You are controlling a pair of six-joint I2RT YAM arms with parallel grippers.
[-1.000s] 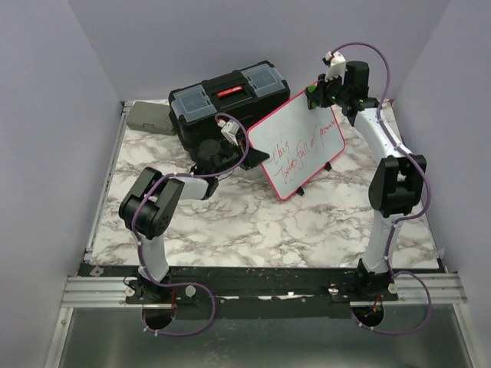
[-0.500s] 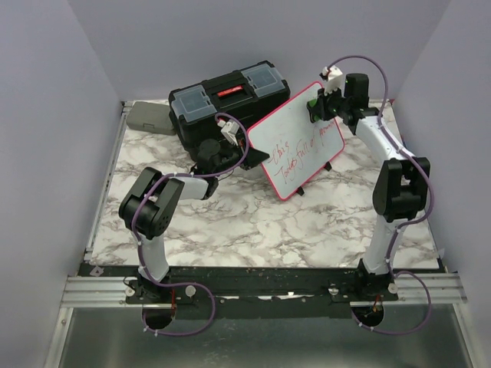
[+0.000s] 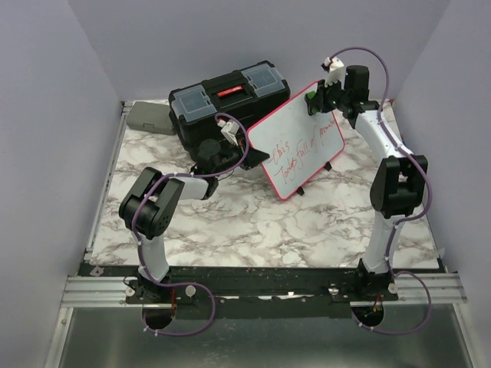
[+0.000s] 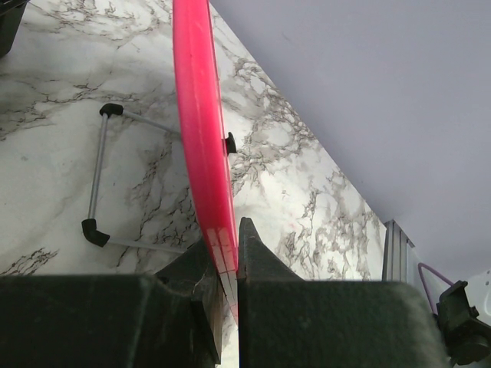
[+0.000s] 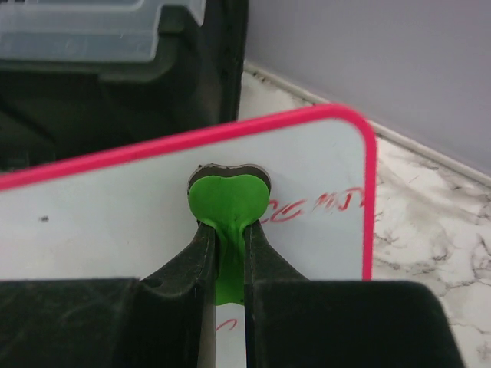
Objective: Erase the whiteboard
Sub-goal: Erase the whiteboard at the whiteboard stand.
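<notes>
The left gripper (image 4: 227, 257) is clenched on the pink frame of the whiteboard (image 4: 201, 130); the right gripper (image 5: 228, 249) grasps a green heart-shaped eraser (image 5: 228, 198), pressed near the board's top corner beside red writing; the board stands tilted on the marble table (image 3: 253, 222), just beside a black toolbox (image 3: 226, 96).

The marble table (image 3: 253, 222) carried a black toolbox (image 3: 226, 103) at twelve o'clock, a grey case (image 3: 149, 116) at eleven, and the whiteboard (image 3: 295, 146) propped at one.
</notes>
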